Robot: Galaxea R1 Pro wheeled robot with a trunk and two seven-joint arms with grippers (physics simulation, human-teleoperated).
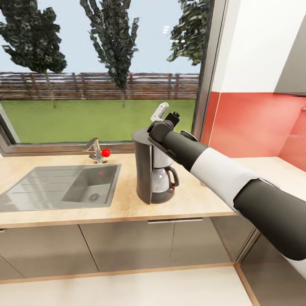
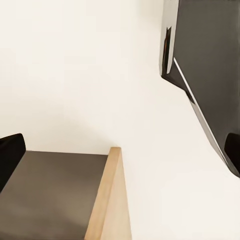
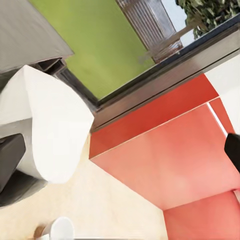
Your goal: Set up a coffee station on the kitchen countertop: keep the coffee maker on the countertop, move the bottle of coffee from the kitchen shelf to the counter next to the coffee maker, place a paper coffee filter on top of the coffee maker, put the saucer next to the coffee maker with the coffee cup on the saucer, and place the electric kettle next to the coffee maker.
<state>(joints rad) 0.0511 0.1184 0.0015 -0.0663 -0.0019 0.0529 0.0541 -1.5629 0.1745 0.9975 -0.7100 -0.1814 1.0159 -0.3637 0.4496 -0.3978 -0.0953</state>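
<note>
- At the lower right of the head view, the robot's right arm, black at the elbow with a white forearm sleeve, rises diagonally toward the frame's centre.
- The right gripper (image 1: 166,114) sits at the arm's tip, just above the top of the coffee maker; light grey and black finger parts point up in front of the window.
- In the right wrist view a white, rounded paper coffee filter (image 3: 47,127) lies at the left of the frame, between the dark fingertips (image 3: 10,157); the wide gap between the fingertips shows the jaws parted, and I cannot tell whether they touch the paper.
- The black and silver coffee maker with a glass carafe (image 1: 154,170) stands upright on the light wooden countertop (image 1: 199,195), centre of the head view, right of the sink.
- A small white rounded object (image 3: 60,229) sits on the counter at the bottom edge of the right wrist view; what it is cannot be told.
- The grey steel sink (image 1: 59,187) fills the left middle, with a faucet bearing a red knob (image 1: 106,152) behind it.
- Beyond stand a large window (image 1: 97,72), grass, a wooden fence and trees; a red backsplash (image 1: 250,123) covers the wall at right.
- The left wrist view shows pale floor, a wooden panel edge (image 2: 111,200) and dark tips at both frame edges, set wide apart.
</note>
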